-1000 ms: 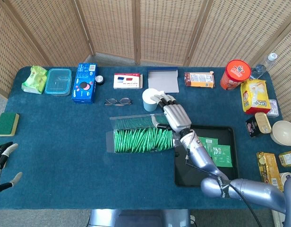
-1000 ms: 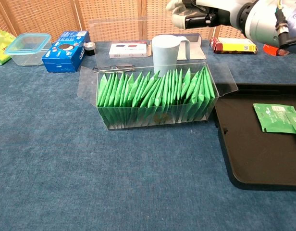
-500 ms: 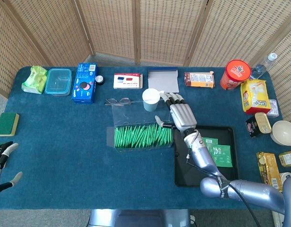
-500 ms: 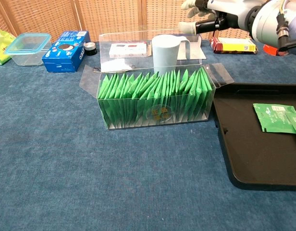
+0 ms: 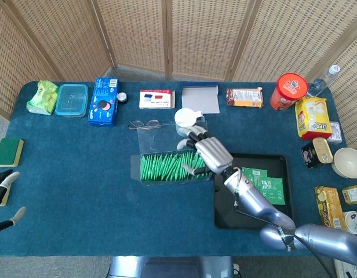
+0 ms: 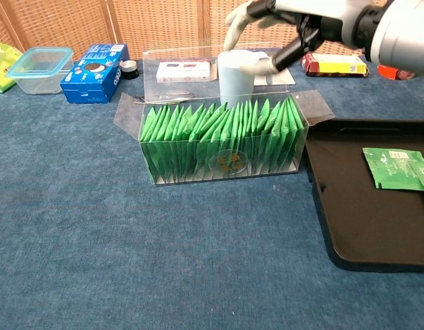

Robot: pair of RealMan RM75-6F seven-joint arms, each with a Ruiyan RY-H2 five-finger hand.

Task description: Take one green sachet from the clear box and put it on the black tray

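Head view. Your right hand [image 5: 206, 153] hovers over the right end of the clear plastic box [image 5: 172, 165], fingers spread and pointing roughly level above the row of green sachets [image 5: 170, 168] packed upright inside. The hand holds nothing; no sachet is between its fingers. The box sits just left of the black rectangular tray [image 5: 251, 191], touching or nearly touching its edge, so a lifted sachet has only a short way to travel. Several green sachets [image 5: 264, 184] already lie flat on the tray's right half. A white cup [image 5: 186, 119] stands just behind the box, near the path of your fingers. Your left hand [image 5: 3, 197] hovers at the table's lower left edge, fingers apart, well away from the work and holding nothing.

Chest view. The right hand [image 6: 267, 17] appears at the top, above and behind the box [image 6: 222, 144], fingers apart and curved, not yet touching the sachets [image 6: 219, 134]. The sachets stand on edge, fanned and leaning, with their top corners exposed above the front wall, which offers your fingers something to pinch. The box flaps are folded outward, leaving the top free. The tray [image 6: 356, 206] lies to the right, with sachets [image 6: 394, 168] on it. The left hand does not show here.
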